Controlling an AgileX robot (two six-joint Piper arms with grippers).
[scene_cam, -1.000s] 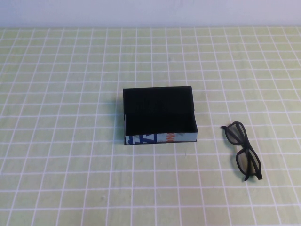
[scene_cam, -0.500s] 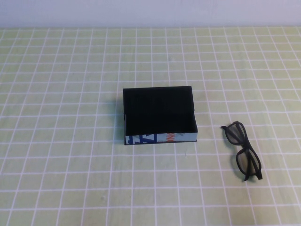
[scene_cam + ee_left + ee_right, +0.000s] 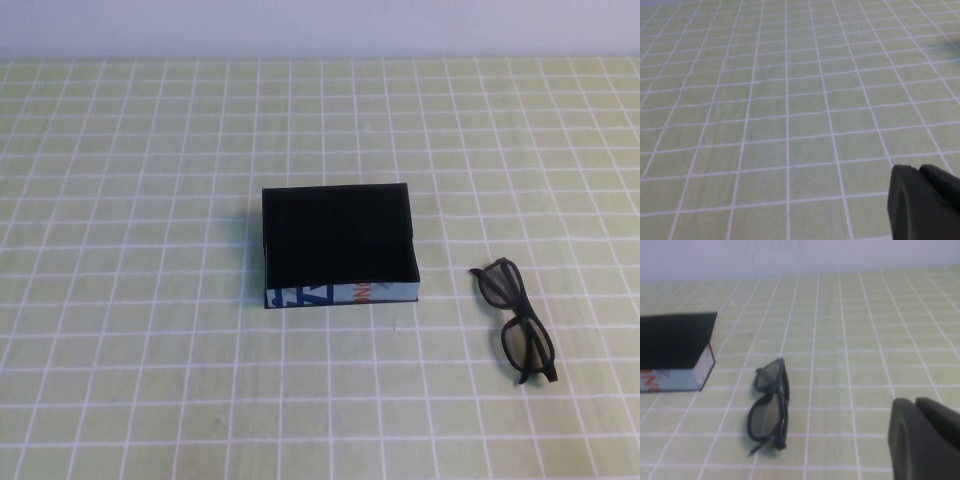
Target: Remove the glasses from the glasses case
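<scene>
The black glasses case (image 3: 340, 294) stands open in the middle of the table, its black interior empty and its white printed strip facing me. The black glasses (image 3: 515, 320) lie folded on the cloth to the right of the case, apart from it. Neither arm shows in the high view. In the right wrist view my right gripper (image 3: 914, 401) hangs shut and empty over the cloth, short of the glasses (image 3: 769, 405) and the case (image 3: 675, 352). In the left wrist view my left gripper (image 3: 917, 169) is shut and empty over bare cloth.
A green tablecloth with a white grid (image 3: 150, 350) covers the whole table. A pale wall (image 3: 320, 25) runs along the far edge.
</scene>
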